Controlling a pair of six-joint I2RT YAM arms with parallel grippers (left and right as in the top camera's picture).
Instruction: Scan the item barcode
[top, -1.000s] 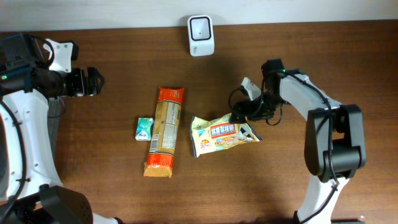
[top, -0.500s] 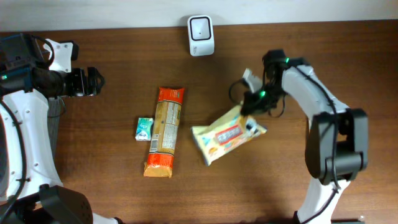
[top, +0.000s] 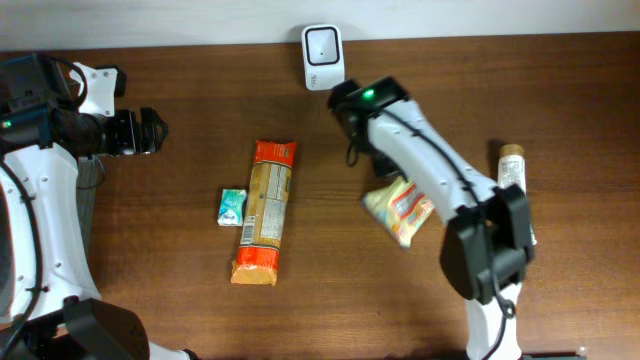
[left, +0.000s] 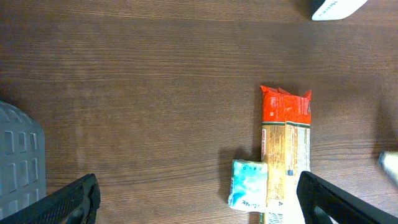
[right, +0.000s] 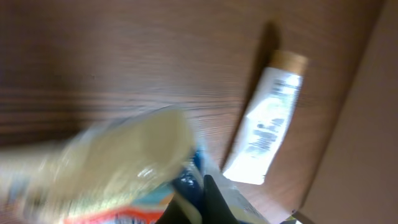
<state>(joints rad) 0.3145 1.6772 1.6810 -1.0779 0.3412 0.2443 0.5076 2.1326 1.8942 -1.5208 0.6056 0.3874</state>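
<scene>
The right gripper (top: 387, 184) is clamped on the snack bag (top: 404, 212), held below and right of the scanner (top: 323, 57). The left gripper (top: 150, 132) gapes wide, far left of it. The barcode is not yet presented.

right arm (top: 420, 158) holds a snack bag (top: 403, 212), apart from the scanner (top: 323, 55).

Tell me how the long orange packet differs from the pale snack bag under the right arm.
The orange packet lies flat on the table, untouched; the snack bag is pinched in the right gripper and tilted. The orange packet is long and narrow, the snack bag shorter and wider. The orange packet has orange ends and a tan middle; the snack bag is pale yellow with red print. Both are printed wrappers.
</scene>
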